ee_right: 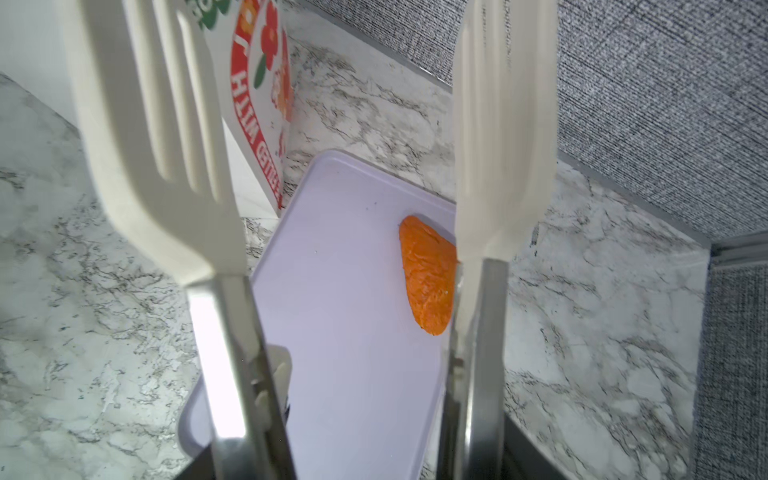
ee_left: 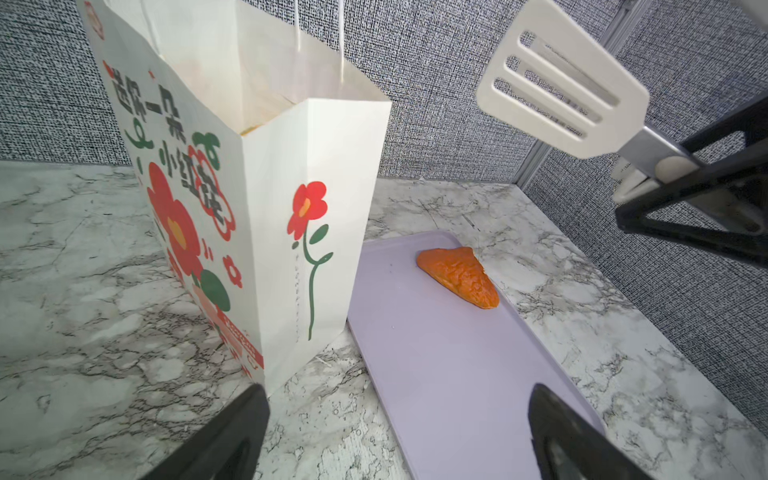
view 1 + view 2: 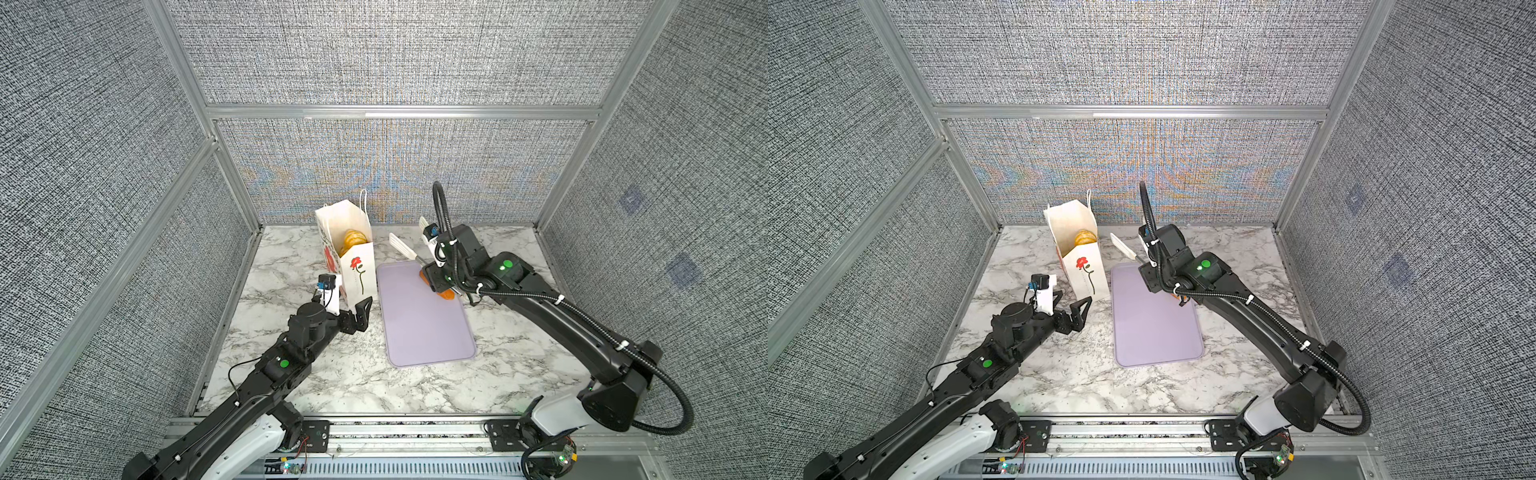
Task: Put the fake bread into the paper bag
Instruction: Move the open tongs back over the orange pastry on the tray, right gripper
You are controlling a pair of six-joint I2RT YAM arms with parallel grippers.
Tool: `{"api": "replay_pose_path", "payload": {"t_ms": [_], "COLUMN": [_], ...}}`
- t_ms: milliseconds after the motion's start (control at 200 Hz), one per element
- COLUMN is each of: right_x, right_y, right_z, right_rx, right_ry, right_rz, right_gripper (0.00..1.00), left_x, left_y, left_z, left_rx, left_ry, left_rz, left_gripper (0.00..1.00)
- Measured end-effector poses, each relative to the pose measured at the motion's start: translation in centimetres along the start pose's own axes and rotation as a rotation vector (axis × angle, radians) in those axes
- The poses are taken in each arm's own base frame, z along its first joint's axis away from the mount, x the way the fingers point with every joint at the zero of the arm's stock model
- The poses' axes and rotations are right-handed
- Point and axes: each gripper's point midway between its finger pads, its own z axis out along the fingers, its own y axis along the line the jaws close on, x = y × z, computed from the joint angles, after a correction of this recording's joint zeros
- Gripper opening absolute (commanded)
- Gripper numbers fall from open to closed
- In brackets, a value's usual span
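Right wrist view shows the only piece of fake bread on the tray. The orange-brown triangular pastry point(image 1: 428, 274) lies flat on the lavender tray point(image 1: 340, 291), close to the tray's right long edge and toward its far end, with its narrower end to the near side. In a top view only orange slivers of the pastry point(image 3: 448, 295) peek out from under my right wrist.

The other bread I can see is in the paper bag point(image 3: 358, 270). Golden-yellow striped croissants point(image 3: 354, 239) show through its open mouth in both top views; how many there are I cannot tell. The bag stands upright on the marble table point(image 3: 332, 374), just beside the tray's far left corner, and whether the two touch I cannot tell. Its white cord handle sticks up at the back rim, and a red flower on a green stem faces my left wrist camera.

My right gripper point(image 3: 430, 270) is clamped on the steel arms of my tongs point(image 1: 153, 137). The tongs stand spread, their two white slotted blades well apart with nothing between them. They are raised above the tray's far end, pointing toward the back wall, to the right of the bag. The pastry lies below them, untouched; from the right wrist camera one blade's neck covers part of its edge.

My left gripper point(image 3: 1070, 302) sits low over the table just in front of the bag's near corner, jaws spread wide, holding nothing.
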Motion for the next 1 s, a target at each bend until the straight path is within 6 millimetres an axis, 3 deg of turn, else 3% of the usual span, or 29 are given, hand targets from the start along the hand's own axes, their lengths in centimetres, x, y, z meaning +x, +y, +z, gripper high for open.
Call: {"api": "replay_pose_path", "payload": {"t_ms": [265,595,795,1001], "right_x": [5.8,11.7,14.9,16.5], "right_y": [-3.5,-5.4,-5.9,-5.5], "right_z": [1.6,4.9,7.6,9.3], "right_rx": [0.092,0.140,0.161,0.162], "right_ry": [0.117,0.267,0.385,0.455], "right_rz": [0.045,0.087,0.091,0.071], "right_gripper": [0.64,0.64,0.63,0.61], "left_x": [1.7,3.7,4.9,5.1], "left_y": [-2.2,-4.0,-4.4,-4.7], "left_z": [1.9,3.6,4.2,4.5], "left_rx": [0.043,0.080,0.084,0.088], "left_ry": [0.040,0.088,0.121,0.123], "left_rz": [0.008,0.006,0.011,0.002], "left_gripper": [0.98,0.99,0.99,0.99]}}
